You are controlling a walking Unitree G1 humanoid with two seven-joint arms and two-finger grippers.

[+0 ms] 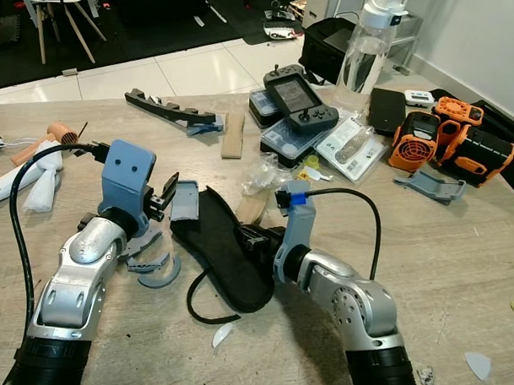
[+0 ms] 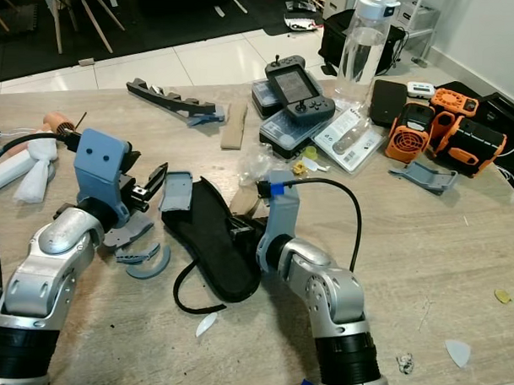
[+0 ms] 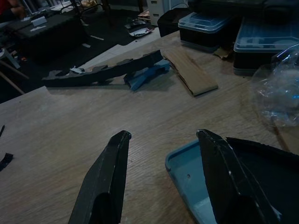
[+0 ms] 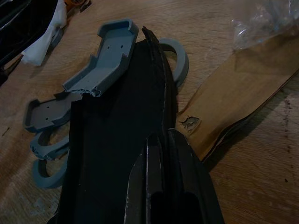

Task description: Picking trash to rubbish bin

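Observation:
A black shoe sole [image 1: 225, 250] lies flat on the wooden table, trailing a thin black cord [image 1: 204, 313]. My right gripper [image 1: 254, 237] is shut on the sole's right edge [image 4: 154, 93], fingers [image 4: 161, 154] pressed together over it. My left gripper [image 1: 166, 196] stands open just left of a blue-grey plastic tray piece [image 1: 185, 200], whose corner [image 3: 196, 182] sits at one fingertip. Broken grey plastic rings [image 1: 157, 269] lie beside the sole. A brown cardboard strip [image 4: 233, 107] and crumpled clear wrap [image 1: 266, 172] lie right of it.
At the back stand a water bottle [image 1: 366, 48], a handheld controller on plastic boxes [image 1: 299, 99] and orange tools [image 1: 415, 141]. A black jagged foam strip [image 1: 171, 107] and wooden slat [image 1: 233, 134] lie behind. White cloth [image 1: 39, 181] is far left. Small scraps [image 1: 477, 363] dot the front.

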